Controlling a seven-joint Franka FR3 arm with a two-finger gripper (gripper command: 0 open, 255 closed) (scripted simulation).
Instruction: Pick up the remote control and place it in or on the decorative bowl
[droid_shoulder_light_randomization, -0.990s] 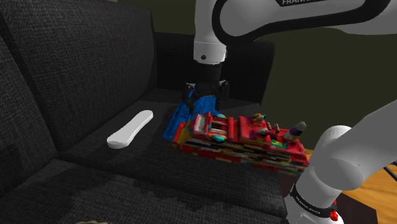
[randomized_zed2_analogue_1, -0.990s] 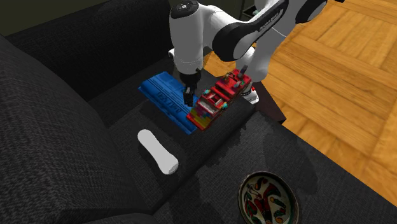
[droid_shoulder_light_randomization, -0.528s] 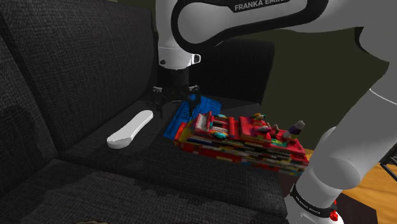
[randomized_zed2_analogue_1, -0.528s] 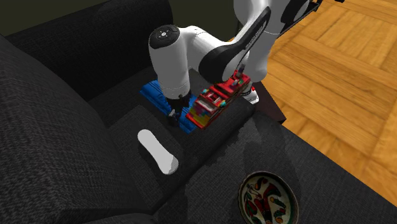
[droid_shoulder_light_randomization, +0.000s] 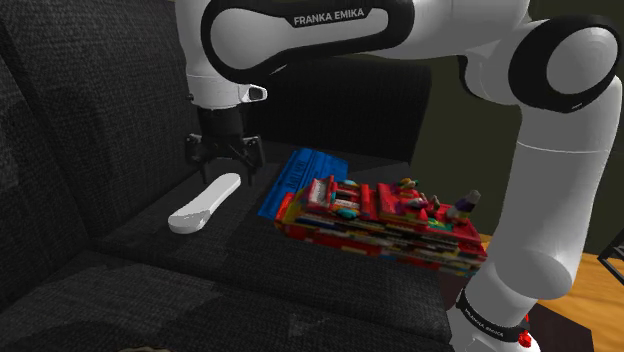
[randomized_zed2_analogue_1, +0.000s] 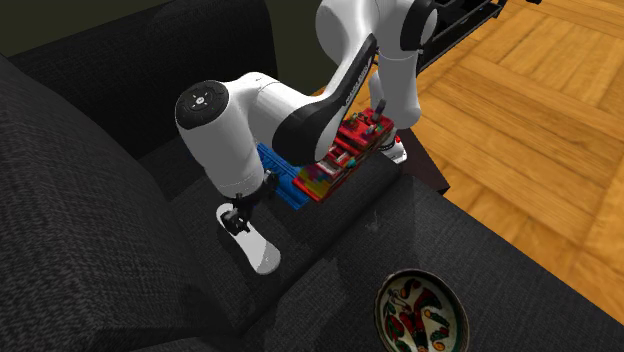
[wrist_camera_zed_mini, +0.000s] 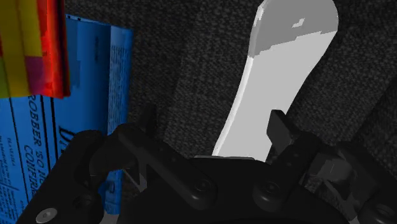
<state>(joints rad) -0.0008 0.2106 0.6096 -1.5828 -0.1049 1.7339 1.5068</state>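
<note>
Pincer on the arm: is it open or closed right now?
Open. In the wrist view the pincer holds its two black fingers well apart, with one end of the white remote lying between them.

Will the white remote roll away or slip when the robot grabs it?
Probably not roll: the remote looks flat and long, lying on the sofa seat. It also looks smooth and slightly curved, so it might slip a little in the open gripper.

Dark, coarse-woven sofa (droid_shoulder_light_randomization: 90, 100), backrest and seat in view. A flat blue box (droid_shoulder_light_randomization: 308, 166) with printed lettering lies on the seat. A red toy (droid_shoulder_light_randomization: 400, 222) built of many-coloured blocks overlaps one end of the box. Wood-plank floor (randomized_zed2_analogue_1: 540, 120) adjoins the sofa. Olive wall (droid_shoulder_light_randomization: 450, 120) behind.
</note>
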